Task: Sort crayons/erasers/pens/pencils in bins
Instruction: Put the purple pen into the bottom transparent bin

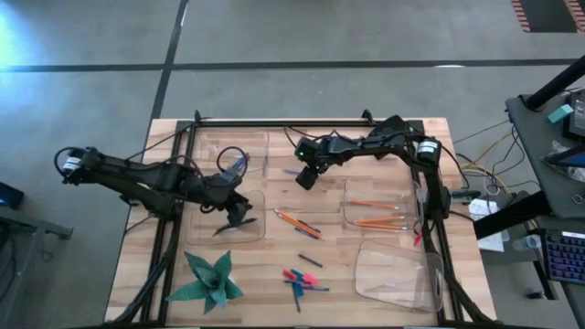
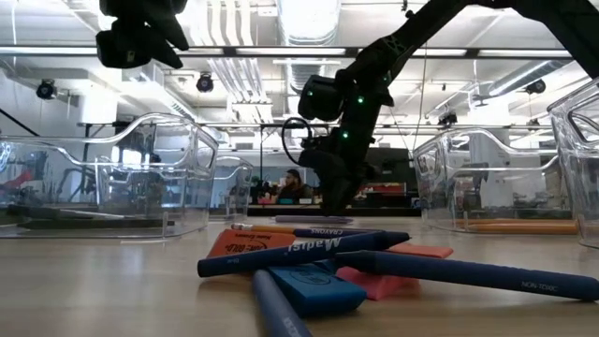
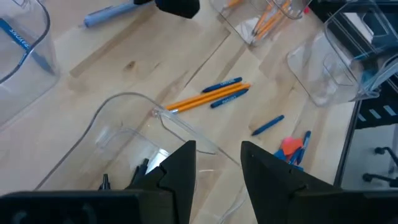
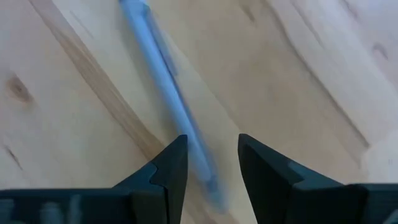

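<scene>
Nearest the low camera I log a heap: blue crayons [image 2: 304, 253] crossed over a blue eraser [image 2: 314, 288] and a pink-red eraser [image 2: 379, 281], all touching. From above this heap [image 1: 297, 279] lies on the wooden table [image 1: 274, 302] toward its front edge, just right of a green folded-paper star [image 1: 210, 279].

Item, pencils loose: two orange pencils [image 1: 297, 222] with a blue stick on each side, at the table's middle, beyond the heap.

Item, pencils sorted: several orange pencils [image 1: 379, 212] in the clear bin [image 1: 352, 187] right of the table's middle.

Item, bins: a second clear bin [image 1: 366, 251] in front of the pencil bin, holding little that I can make out; a third bin [image 1: 260, 228] left of the loose pencils, with dark sticks inside; a fourth bin [image 1: 260, 142] behind it, holding a blue stick.

Item, left gripper [image 1: 239, 217]: over the third bin, fingers [image 3: 180, 171] parted, nothing between them.

Item, right gripper [image 1: 306, 176]: low over the table behind the loose pencils. Its fingers [image 4: 171, 168] are parted and straddle a light blue pen [image 4: 165, 87] lying flat on the wood; I cannot tell whether the pads touch it. The pen is not lifted.
</scene>
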`<state>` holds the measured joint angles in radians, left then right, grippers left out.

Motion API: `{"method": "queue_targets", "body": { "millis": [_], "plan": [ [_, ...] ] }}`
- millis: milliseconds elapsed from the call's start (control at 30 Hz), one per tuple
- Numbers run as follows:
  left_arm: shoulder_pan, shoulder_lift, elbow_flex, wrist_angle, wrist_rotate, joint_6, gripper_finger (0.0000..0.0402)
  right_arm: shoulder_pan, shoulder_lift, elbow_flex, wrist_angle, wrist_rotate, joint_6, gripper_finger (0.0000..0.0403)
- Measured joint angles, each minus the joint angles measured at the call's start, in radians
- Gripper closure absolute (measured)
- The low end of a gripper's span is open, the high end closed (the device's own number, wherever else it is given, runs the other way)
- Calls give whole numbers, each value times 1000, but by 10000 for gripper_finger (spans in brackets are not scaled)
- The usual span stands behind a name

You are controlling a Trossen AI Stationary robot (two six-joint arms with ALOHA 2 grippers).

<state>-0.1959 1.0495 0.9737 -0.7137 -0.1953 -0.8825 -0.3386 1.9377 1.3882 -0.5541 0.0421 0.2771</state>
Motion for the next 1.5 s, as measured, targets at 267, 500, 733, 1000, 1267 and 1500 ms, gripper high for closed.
{"method": "queue_targets", "body": {
  "millis": [267, 500, 733, 1000, 1267, 1500],
  "plan": [
    [0, 10, -1, 4, -6, 4, 288, 16, -4, -63, 23, 10, 1, 298],
    [0, 7, -2, 3, -31, 6, 288, 18, -4, -80, 25, 10, 0, 379],
    [0, 8, -2, 2, -47, 6, 288, 33, -22, -83, 20, 15, 4, 381],
    [-1, 8, -2, 2, -47, 5, 288, 69, -157, -86, -6, 2, 40, 383],
    [-1, 8, -2, 3, -69, 6, 288, 190, -333, -86, -51, 7, 124, 384],
    [-1, 10, -3, 10, -73, 6, 288, 400, -496, -86, -166, 8, 243, 380]
  ]
}}
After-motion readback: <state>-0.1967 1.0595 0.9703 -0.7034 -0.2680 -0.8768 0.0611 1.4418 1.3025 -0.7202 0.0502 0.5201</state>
